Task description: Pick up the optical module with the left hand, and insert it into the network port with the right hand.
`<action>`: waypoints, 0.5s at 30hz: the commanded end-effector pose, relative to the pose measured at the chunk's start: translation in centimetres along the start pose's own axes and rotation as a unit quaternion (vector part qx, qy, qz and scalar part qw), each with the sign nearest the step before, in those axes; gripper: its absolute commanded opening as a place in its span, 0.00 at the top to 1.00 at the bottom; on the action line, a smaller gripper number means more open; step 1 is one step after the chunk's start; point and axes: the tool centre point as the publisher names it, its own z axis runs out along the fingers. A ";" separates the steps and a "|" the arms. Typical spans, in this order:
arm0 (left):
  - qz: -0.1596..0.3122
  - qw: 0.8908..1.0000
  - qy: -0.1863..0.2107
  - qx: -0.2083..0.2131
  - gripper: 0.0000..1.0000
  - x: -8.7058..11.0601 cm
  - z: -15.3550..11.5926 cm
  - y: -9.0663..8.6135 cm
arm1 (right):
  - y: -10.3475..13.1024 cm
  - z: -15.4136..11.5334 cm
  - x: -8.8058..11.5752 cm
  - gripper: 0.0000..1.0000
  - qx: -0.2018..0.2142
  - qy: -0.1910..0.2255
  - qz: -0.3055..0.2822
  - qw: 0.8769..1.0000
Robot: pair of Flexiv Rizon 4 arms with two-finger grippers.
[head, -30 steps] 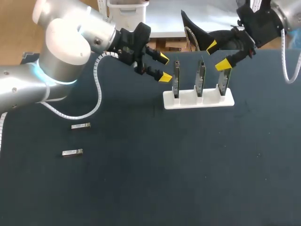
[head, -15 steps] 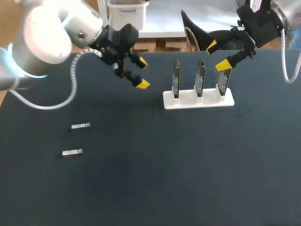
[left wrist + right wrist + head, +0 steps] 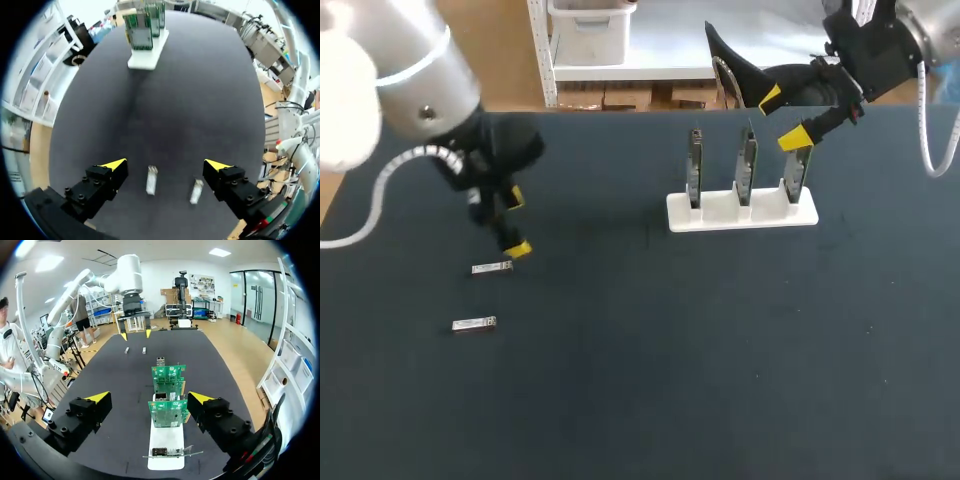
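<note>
At the worktop's (image 3: 670, 350) left, my left gripper (image 3: 516, 222) hangs wide open over the far module (image 3: 492, 267), with the near module (image 3: 474, 324) close beside it. Closing skewed could catch both or knock one away. My right gripper (image 3: 782, 118), wide and empty, hovers at the rack (image 3: 742, 210).

Dark tabletop (image 3: 700, 360) is left open across the middle and lower frame. Upper right of centre is blocked by a white holder (image 3: 720, 212) with three upright circuit boards (image 3: 747, 160); two optical modules (image 3: 492, 268) are laid at left.
</note>
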 end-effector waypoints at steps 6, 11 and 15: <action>-0.004 0.997 0.053 -0.049 0.00 3.4 0.4 -3.7 | -0.1 0.0 0.0 0.00 -0.001 0.000 0.000 1.000; 0.006 0.996 0.078 -0.045 0.00 4.4 1.7 -3.1 | -0.1 0.0 0.0 0.00 -0.001 0.000 0.000 1.000; 0.010 0.995 0.086 -0.042 0.00 5.3 2.4 -2.2 | -0.1 0.0 0.0 0.00 -0.001 0.000 0.000 1.000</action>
